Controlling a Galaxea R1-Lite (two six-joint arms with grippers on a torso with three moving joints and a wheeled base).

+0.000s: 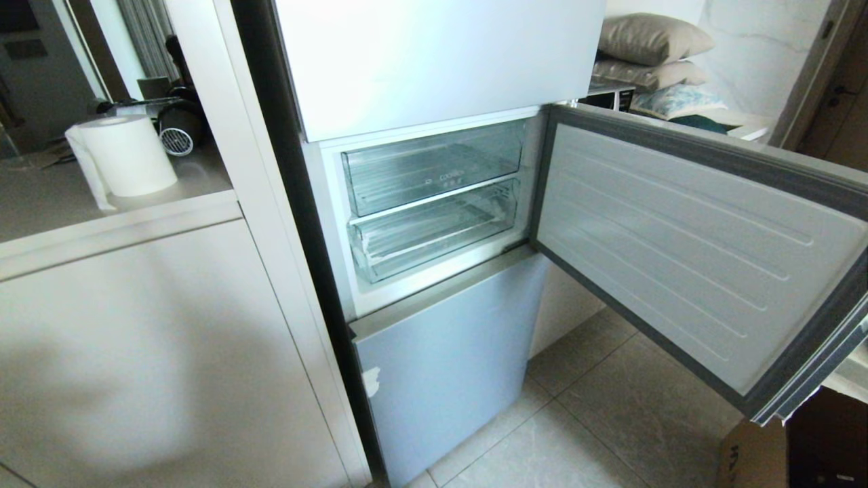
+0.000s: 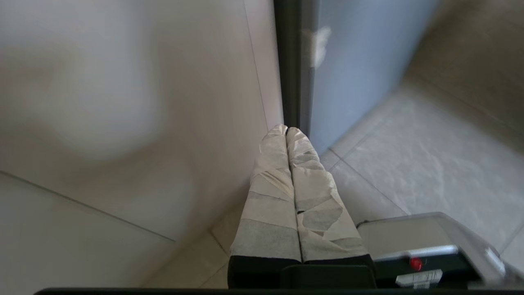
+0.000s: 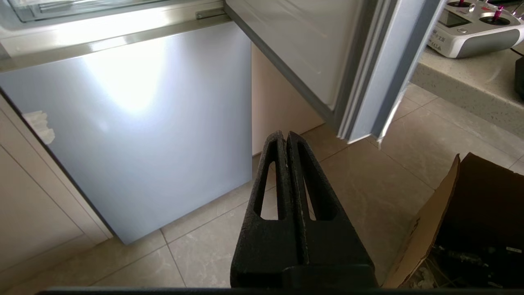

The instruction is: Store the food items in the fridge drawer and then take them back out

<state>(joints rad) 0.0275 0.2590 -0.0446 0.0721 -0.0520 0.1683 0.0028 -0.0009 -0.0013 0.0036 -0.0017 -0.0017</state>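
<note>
I see both pincers pressed closed and empty — left gripper (image 2: pixel 286 130) and right gripper (image 3: pixel 285 135) well above the floor. The fridge drawer (image 1: pixel 434 234) sits pushed in, door open for access — no food items visible.

Left gripper (image 2: pixel 286 130) pointing forward and somewhat down, its tape-wrapped fingers (image 2: pixel 270 192) pressed flat together, nothing between them. Right gripper (image 3: pixel 285 137) pointing forward, nearly level, black slotted fingers (image 3: pixel 311 192) closed tip to tip, empty. Neither arm visible from the head.
</note>
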